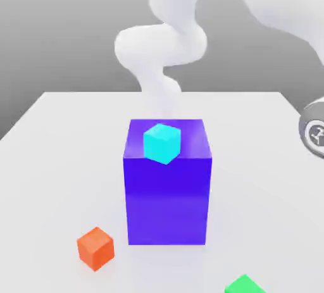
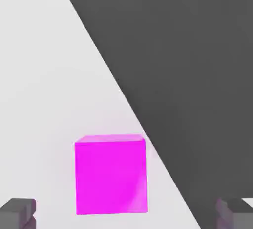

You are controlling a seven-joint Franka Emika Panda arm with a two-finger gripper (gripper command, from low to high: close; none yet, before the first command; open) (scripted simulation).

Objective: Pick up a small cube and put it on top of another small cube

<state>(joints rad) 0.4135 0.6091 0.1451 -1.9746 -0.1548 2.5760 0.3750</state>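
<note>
Between spread fingers (image 2: 20, 213), unlabelled magenta cube (image 2: 111, 176)

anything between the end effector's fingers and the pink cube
Nothing: in the hand view, bare white table separates the open end effector from the pink cube.

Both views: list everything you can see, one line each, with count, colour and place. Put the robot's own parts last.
Table: one, white, under all the blocks.
Large block: one, blue-violet, standing on the table in the middle of the exterior view.
Cyan cube: one, resting on top of the large block.
Orange cube: one, on the table, toward the exterior view's left of the large block and nearer the camera.
Green cube: one, on the table at the exterior view's lower right edge, partly cut off.
Magenta cube: one, on the white table near its edge, in the hand view.
Arm: one, white, behind the large block.
Gripper: one, dark grey fingers, open, either side of the magenta cube.
</note>
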